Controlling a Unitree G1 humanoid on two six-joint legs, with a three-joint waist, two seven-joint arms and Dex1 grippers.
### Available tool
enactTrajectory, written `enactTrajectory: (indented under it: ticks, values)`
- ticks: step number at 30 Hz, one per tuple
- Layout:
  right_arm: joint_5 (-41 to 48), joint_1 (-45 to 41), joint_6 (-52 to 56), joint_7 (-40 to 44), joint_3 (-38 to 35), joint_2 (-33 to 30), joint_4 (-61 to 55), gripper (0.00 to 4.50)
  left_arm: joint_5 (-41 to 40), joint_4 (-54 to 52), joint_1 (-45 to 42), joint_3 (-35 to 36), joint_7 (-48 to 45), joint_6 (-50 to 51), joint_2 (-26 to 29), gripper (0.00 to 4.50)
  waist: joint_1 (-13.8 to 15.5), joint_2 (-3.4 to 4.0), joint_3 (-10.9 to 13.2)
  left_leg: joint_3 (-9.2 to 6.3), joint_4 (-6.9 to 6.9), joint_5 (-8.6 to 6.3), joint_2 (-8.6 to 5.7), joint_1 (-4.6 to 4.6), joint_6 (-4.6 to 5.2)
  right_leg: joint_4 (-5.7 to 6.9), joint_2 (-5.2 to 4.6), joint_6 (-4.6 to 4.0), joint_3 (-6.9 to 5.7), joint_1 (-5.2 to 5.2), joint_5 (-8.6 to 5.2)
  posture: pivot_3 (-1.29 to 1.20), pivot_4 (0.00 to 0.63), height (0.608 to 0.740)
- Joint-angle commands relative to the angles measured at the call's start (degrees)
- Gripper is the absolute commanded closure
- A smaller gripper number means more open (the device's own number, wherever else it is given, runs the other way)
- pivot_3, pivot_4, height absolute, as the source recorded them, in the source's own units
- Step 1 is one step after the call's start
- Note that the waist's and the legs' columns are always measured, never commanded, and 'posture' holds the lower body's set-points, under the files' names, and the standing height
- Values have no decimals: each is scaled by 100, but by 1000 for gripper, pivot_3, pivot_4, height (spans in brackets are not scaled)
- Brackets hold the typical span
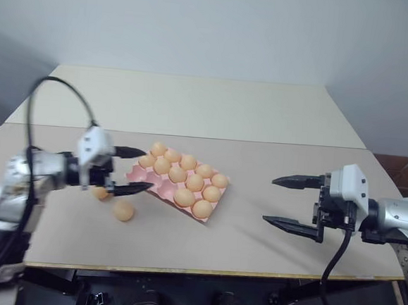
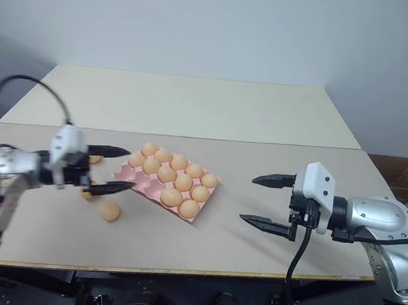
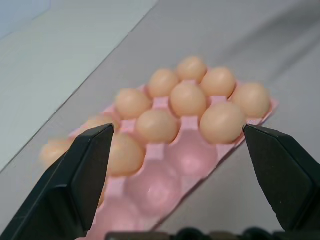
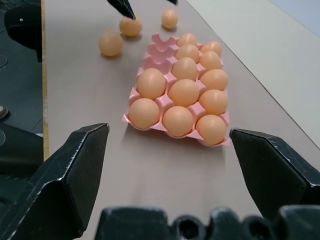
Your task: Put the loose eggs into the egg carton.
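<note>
**Operator:** Nearest to you, what do you have, and which arm serves it?

**Guide:** Closest to the table's (image 1: 266, 263) front edge lies one loose egg (image 1: 123, 210), free on the surface, just beside the left gripper (image 1: 136, 170) and slightly nearer you than its lower finger. You have a second loose egg (image 1: 101, 193) directly under that finger, and a third (image 4: 169, 18) beyond the gripper on the far side. All three sit at the end of the egg carton (image 1: 160, 186) that faces your left arm. Your left arm is plainly the nearer one; the right gripper (image 1: 282, 201) hangs well apart, off the carton's other end.

**Operator:** How does the carton lie, and where is room left?

**Guide:** Its long axis runs diagonally, from the left gripper away toward your right. Twelve cups are filled. The vacant cups (image 3: 170, 172) are at the end nearest your left gripper, so I judge the carry to be short.

**Operator:** State of the hands?

**Guide:** Both stand spread wide and hold nothing. Your left fingers (image 3: 75, 175) frame the carton's near end without touching it. To take the front egg, expect to swing the left gripper back toward you and lower it.
</note>
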Motion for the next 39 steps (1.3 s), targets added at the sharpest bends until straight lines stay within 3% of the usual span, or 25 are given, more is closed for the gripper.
enactTrajectory:
  ticks: [1, 4, 9, 15, 23, 25, 34, 39]
  values:
    - [122, -90, -105, 74, -118, -20, -23, 0, -289, -249, 655, 1149, -48, 106, 377, 7, 2, 0, 0, 0, 0, 0, 0, 1, 0, 0, -1, -1, 0, 0, -1, 0, 150, 740]
    - [129, -103, -102, 122, -117, -29, 17, 0, -530, -603, 1635, 2076, -184, 384, 516, 7, -4, 1, 0, 3, -2, -1, 1, 1, -1, -3, -3, -28, 0, -2, -17, 0, 150, 740]
    - [78, -112, -126, 180, -71, -5, 84, 0, -1062, -1471, 2906, 2985, -64, 1027, 227, 7, 41, 1, 0, 4, -3, -1, 2, 1, -2, -3, -7, -36, -4, -3, -22, 0, 150, 740]
    - [104, -128, -106, 206, -77, -2, 94, 0, -1249, -2140, 3554, 3328, 465, 1299, -111, 7, 102, 1, 0, 5, -3, -2, 3, 3, -3, -3, -5, -38, -4, -4, -24, 0, 150, 740]
    - [87, -121, -114, 234, -87, 4, 106, 0, -1377, -2297, 3757, 3451, 604, 1398, -27, 7, 97, 1, -1, 7, -4, -2, 3, 2, -3, -5, -4, -38, 0, -6, -24, 0, 150, 740]
    - [80, -133, -116, 219, -77, 15, 105, 0, -1218, -2317, 3643, 3158, 700, 1296, 19, 7, 101, 1, -1, 7, -4, -2, 3, 4, -4, -5, -4, -38, -1, -5, -24, 0, 150, 740]
    - [124, -87, -70, 135, -134, 28, -50, 0, -81, -2017, 2379, 634, 1838, 1390, 104, 7, 122, 3, -3, 8, -6, -2, 1, -2, -3, -6, -2, -37, 1, -5, -22, 0, 150, 740]
    - [157, 52, -43, 66, -248, -4, -162, 0, 219, -1658, 1975, -138, 1931, 1284, 1, 7, 90, 3, -2, 11, -6, -2, 1, 0, -3, -4, 0, -34, 7, -7, -21, 0, 150, 740]
